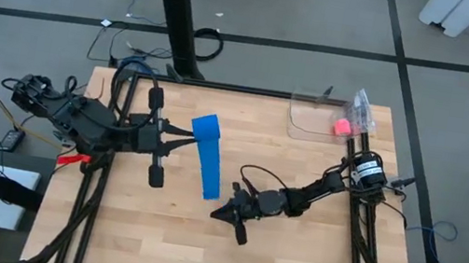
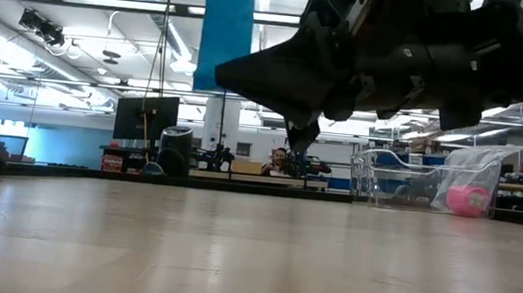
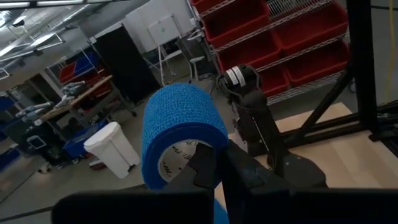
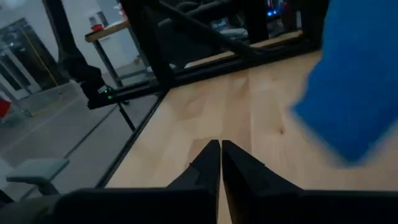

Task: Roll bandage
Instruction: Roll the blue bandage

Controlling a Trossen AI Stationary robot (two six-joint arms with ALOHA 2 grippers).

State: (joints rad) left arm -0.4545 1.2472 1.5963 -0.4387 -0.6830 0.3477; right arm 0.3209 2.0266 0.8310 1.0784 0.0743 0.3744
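Note:
The bright blue bandage is a hollow-centred coil (image 3: pixel 180 127), with a flat strip (image 1: pixel 209 170) hanging from it. In the low view the strip (image 2: pixel 226 30) ends above the tabletop. My left gripper (image 1: pixel 189 134) is raised over the table's left half and is shut on the coil. My right gripper (image 1: pixel 216 212) is low over the table's middle, close to the strip's lower end. Its fingers (image 4: pixel 220 149) are shut with nothing between them, and the bandage (image 4: pixel 354 87) is beside them. My left gripper holds the coil by its wall (image 3: pixel 214 135). One finger (image 3: pixel 202 168) reaches into the hollow and the other stays outside. The fingers come level from the table's left. The coil is lifted clear, and the strip hangs slack below it.
A clear plastic container (image 1: pixel 312 116) with a small pink ball (image 1: pixel 341 127) and a plastic bag stands at the table's far right corner. In the low view it is the container (image 2: pixel 401 178). Bare wood lies along the near edge.

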